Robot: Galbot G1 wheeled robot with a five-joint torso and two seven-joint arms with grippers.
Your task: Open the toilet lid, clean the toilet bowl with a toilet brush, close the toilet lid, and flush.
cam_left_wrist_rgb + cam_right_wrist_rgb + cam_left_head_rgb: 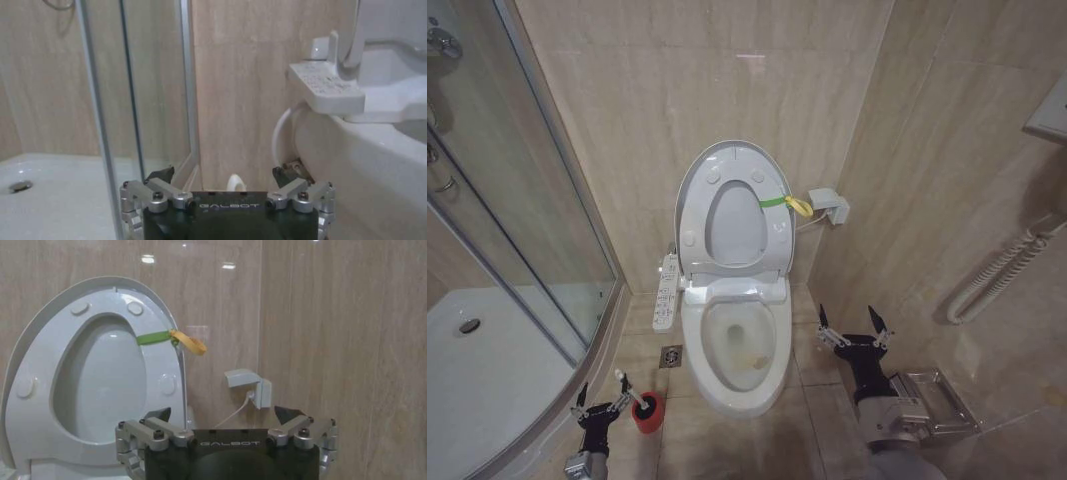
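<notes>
Head view: the toilet lid [732, 200] is raised with the seat against the wall at 12 o'clock; the toilet bowl [735, 345], stained inside, is seen at centre. The left gripper [602, 395] is held wide open and empty at 7 o'clock, just beside the red cup holder [648, 411]; the toilet brush's white handle can be seen. The right gripper [854, 324] is spread, empty, at 4 o'clock.

Left wrist view: the shower glass [133, 90] is close by; it could be clipped during a reach.

Right wrist view: the lid's green-yellow band [170, 338] is visible. The holder could be tipped by a misaligned grasp.
</notes>
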